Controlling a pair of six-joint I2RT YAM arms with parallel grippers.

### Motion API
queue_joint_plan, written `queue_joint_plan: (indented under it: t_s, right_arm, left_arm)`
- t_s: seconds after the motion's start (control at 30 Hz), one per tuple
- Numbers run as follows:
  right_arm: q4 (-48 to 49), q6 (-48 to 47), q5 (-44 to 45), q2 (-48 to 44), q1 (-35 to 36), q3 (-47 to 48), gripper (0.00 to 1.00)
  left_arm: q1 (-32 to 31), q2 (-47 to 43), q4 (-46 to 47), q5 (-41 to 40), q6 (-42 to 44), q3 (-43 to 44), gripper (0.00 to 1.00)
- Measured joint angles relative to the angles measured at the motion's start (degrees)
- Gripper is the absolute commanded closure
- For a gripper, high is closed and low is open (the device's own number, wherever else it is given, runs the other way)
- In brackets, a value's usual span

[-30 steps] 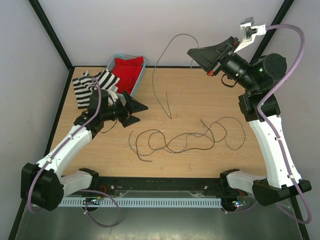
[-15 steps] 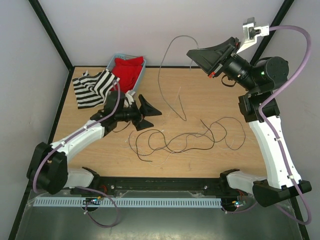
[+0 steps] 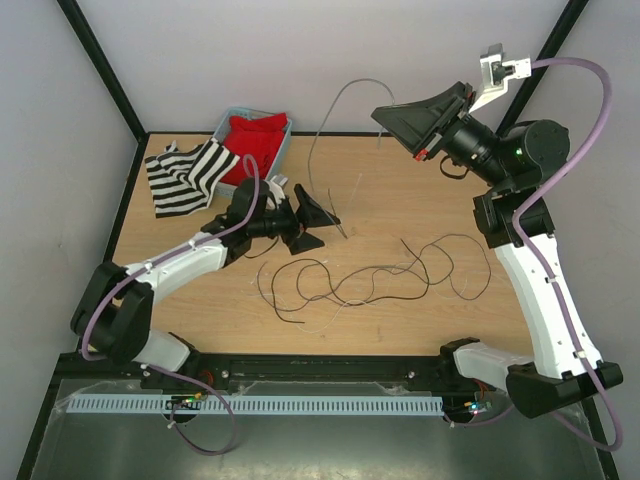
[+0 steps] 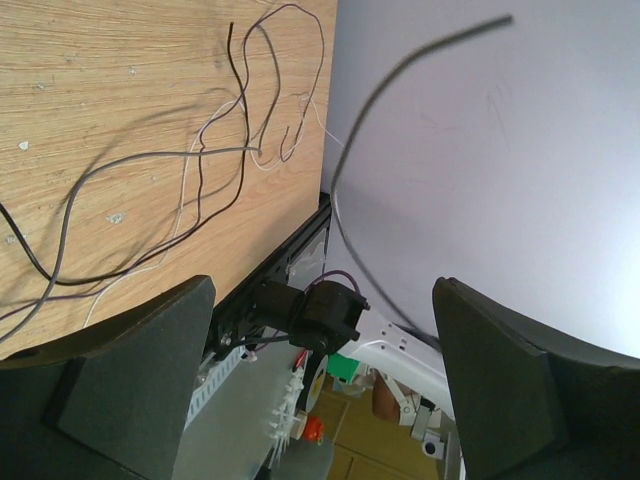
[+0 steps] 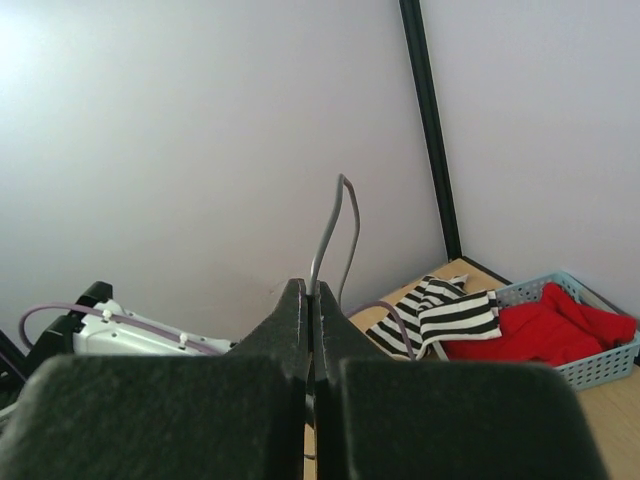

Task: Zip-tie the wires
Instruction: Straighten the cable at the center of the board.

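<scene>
**Early stage.** No tie is visible, and the wires (image 3: 370,280) lie unbundled in loose loops on the surface (image 3: 420,195). The right pincer (image 3: 380,110), raised high, is clamped on one grey strand (image 3: 312,135), which hangs in the air above the surface. The left pincer (image 3: 328,228), jaws apart, reaches low beside that strand's lower end.

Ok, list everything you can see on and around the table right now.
wires: several, black and a few pale, looped mid-table
grey wire: one, lifted, hanging from the right gripper
basket: one, pale blue, far left
red cloth: one, in the basket
striped cloth: one, black and white, left of the basket
table: one, wood
left gripper: open, by the grey wire's lower end
right gripper: shut, raised far right
</scene>
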Motion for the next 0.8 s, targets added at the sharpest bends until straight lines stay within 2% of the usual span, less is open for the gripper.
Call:
queue_joint_plan:
  t_s: [0.37, 0.7, 0.8]
  right_arm:
    - [3.0, 2.6, 0.3, -2.0, 0.0, -2.7, 1.00]
    - [3.2, 2.7, 1.2, -3.9, 0.0, -3.1, 1.00]
    - [3.1, 2.7, 1.3, -3.9, 0.0, -3.1, 1.00]
  left_arm:
    - [-2.3, 8.4, 3.6, -2.6, -0.3, 4.0, 0.23]
    - [-4.9, 13.4, 7.4, -3.4, -0.4, 9.1, 0.28]
    - [-5.9, 14.7, 7.8, -3.4, -0.5, 9.7, 0.32]
